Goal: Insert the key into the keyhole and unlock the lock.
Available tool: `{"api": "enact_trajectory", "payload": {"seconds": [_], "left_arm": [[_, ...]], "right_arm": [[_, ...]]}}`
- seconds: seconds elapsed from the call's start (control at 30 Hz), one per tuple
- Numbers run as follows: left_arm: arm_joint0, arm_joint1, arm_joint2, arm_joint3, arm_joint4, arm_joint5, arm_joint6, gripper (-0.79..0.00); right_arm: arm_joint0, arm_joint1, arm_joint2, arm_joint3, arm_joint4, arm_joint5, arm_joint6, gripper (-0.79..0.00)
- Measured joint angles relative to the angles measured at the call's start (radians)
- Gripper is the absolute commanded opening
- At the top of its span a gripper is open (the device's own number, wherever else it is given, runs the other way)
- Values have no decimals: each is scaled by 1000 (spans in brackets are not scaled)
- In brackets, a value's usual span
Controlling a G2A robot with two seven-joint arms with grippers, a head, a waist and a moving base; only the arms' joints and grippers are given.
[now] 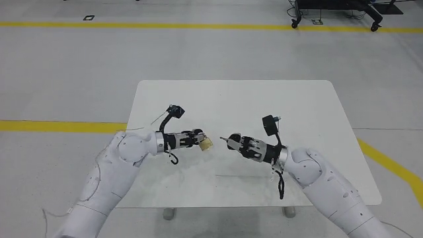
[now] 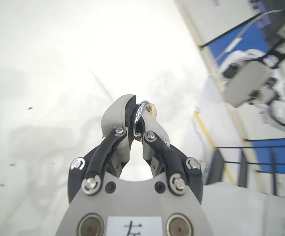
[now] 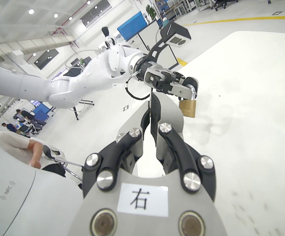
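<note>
Top view: L gripper (image 1: pixel 199 138) clamped on shackle of brass lock (image 1: pixel 207 143), hung above table (image 1: pixel 297 106) middle. R gripper (image 1: pixel 229 140) just right of it, fingers together on what looks like thin key (image 1: pixel 223 137). Lock prob heavy, rigid, may swing; key small, slippery, so hold by head.

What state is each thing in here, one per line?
padlock: hangs by its shackle from the left gripper, no key in it.
key: thin tip pokes from the right gripper, apart from the padlock.
left gripper: shut on the shackle.
right gripper: shut on the key.
</note>
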Motion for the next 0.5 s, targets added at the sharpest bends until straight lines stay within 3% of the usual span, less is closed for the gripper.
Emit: {"api": "enact_trajectory", "payload": {"seconds": [0.07,0.13,0.33,0.43,0.5], "left_arm": [[-27,-2,1,68,-147,-27,-68,-785],[-27,-3,2,76,-226,-27,-77,-785],[-14,-7,10,59,-207,-9,-69,-785],[-28,-27,37,111,-391,92,-168,-785],[-62,-51,59,203,-621,188,-275,-785]], "right_arm": [[2,-3,-7,-5,15,4,-6,-785],[2,-3,-7,-5,16,4,-5,-785],[2,-3,-7,-5,15,3,-5,-785],[0,-9,-15,-14,51,6,-29,-785],[8,-19,-26,-11,67,7,-62,-785]]}}
